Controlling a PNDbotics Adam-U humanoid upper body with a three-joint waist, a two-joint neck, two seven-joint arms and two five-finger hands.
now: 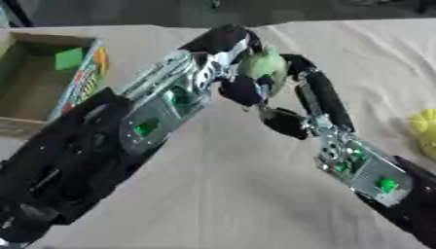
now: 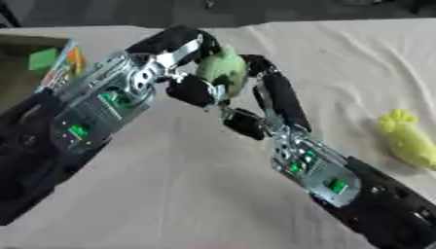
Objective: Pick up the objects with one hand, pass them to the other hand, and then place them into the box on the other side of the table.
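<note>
A pale green soft object (image 1: 267, 64) is held above the middle of the table where both hands meet. My left hand (image 1: 228, 46) comes in from the left, its fingers curled over the top of the object and its thumb (image 1: 244, 91) under it. My right hand (image 2: 277, 97) reaches up from the lower right, its fingers nearly straight along the object's right side and its thumb well below it. A cardboard box (image 1: 19, 121) stands at the table's left edge. A yellow soft toy (image 2: 408, 138) lies on the cloth at the right.
Inside the box is a green block (image 1: 69, 58), and the box's right wall is colourful. A wrinkled beige cloth (image 1: 238, 194) covers the table. The table's far edge meets a dark background.
</note>
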